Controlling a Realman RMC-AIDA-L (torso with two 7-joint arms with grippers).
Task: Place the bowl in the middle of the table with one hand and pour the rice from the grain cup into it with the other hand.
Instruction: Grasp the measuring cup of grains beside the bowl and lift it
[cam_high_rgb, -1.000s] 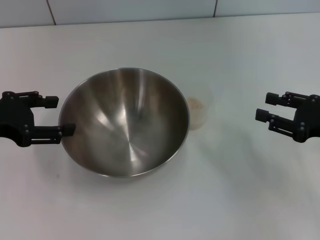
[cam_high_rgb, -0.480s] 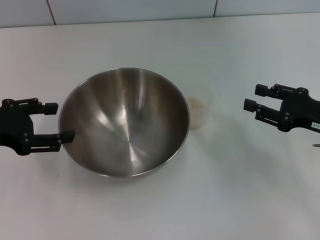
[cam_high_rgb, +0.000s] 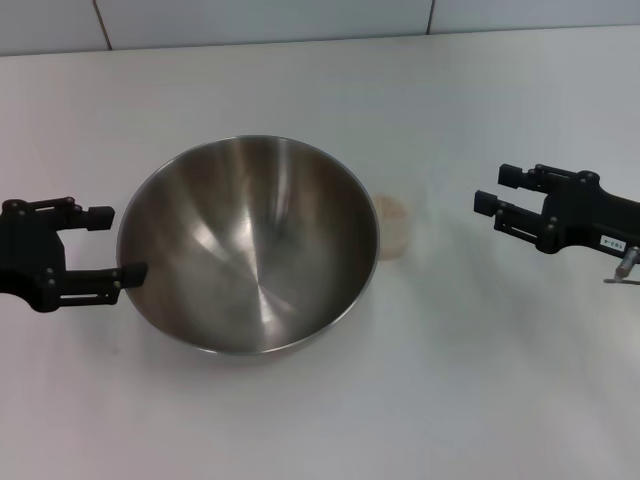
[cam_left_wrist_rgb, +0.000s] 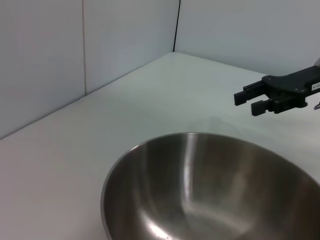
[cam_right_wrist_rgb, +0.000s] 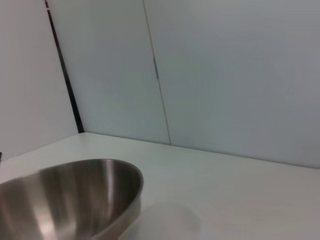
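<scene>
Grain cup: the grain cup (cam_high_rgb: 396, 226) stands upright on the table (cam_high_rgb: 300, 420), ahead of the right gripper's open fingertips and apart from them, its wall just beside the bowl's rim on the side away from the left gripper.
Rice: the rice (cam_high_rgb: 388, 209) shows as a pale patch inside the cup, none of it in the bowl.
Bowl: the bowl (cam_high_rgb: 250, 243) sits between the two grippers, roughly mid-table, its steel interior bare.
Right gripper: the right gripper (cam_high_rgb: 498, 206) has its fingers spread and grasps nothing; it points toward the cup with bare table between.
Left gripper: the left gripper (cam_high_rgb: 115, 243) is also spread wide and empty; its nearer fingertip lies at the bowl's rim, though whether it touches I cannot tell.
Progress: placing the bowl looks done. The cup is not yet grasped and the pour is not begun, so I judge roughly half the task remains.
Head view: the only one showing both grippers, the cup's contents and the gap from cup to right gripper.
Left wrist view: shows the bowl (cam_left_wrist_rgb: 210, 190) and the right gripper (cam_left_wrist_rgb: 252, 100) beyond it, fingers parted, and the cup faintly just past the bowl's rim.
Right wrist view: shows the cup (cam_right_wrist_rgb: 167, 222) as a faint clear shape close against the bowl (cam_right_wrist_rgb: 70, 200); its own fingers are out of sight.
</scene>
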